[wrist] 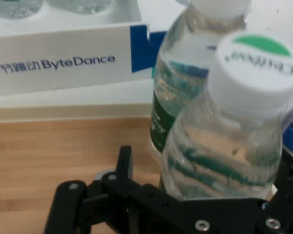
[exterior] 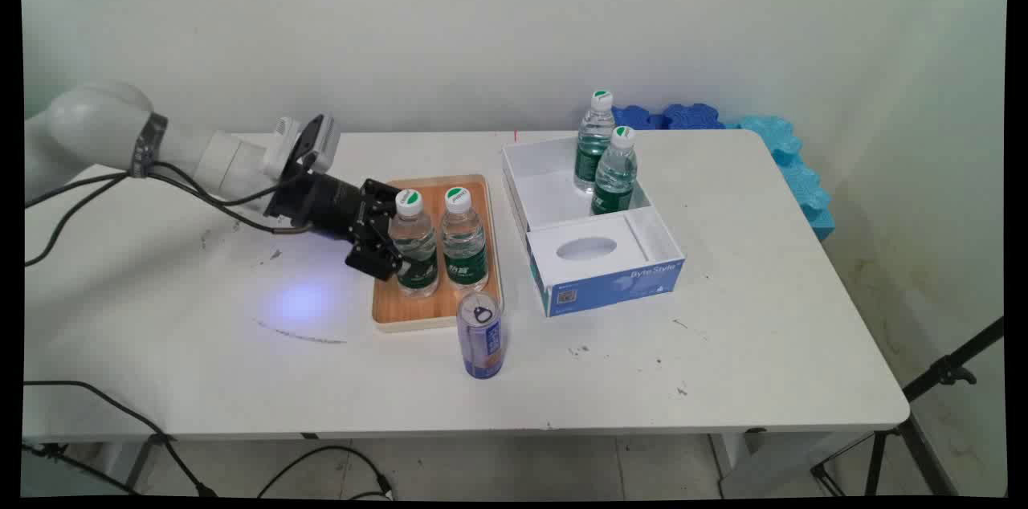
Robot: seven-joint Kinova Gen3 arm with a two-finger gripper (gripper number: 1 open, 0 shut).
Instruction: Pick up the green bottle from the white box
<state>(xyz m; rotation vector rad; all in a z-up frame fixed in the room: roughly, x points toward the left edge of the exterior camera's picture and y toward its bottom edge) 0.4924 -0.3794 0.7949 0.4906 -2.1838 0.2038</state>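
Two clear water bottles with white caps and green labels stand on a wooden tray. My gripper reaches in slanting down from the left and is open around the left bottle, which stands upright on the tray. In the hand view this bottle fills the space between the jaws, close to the right one, with a strip of tray showing on the left. The second bottle stands just right of it, and in the hand view that second bottle is behind.
A blue drink can stands in front of the tray. Right of the tray is an open white and blue box holding two more bottles. Blue foam pieces lie at the far right corner.
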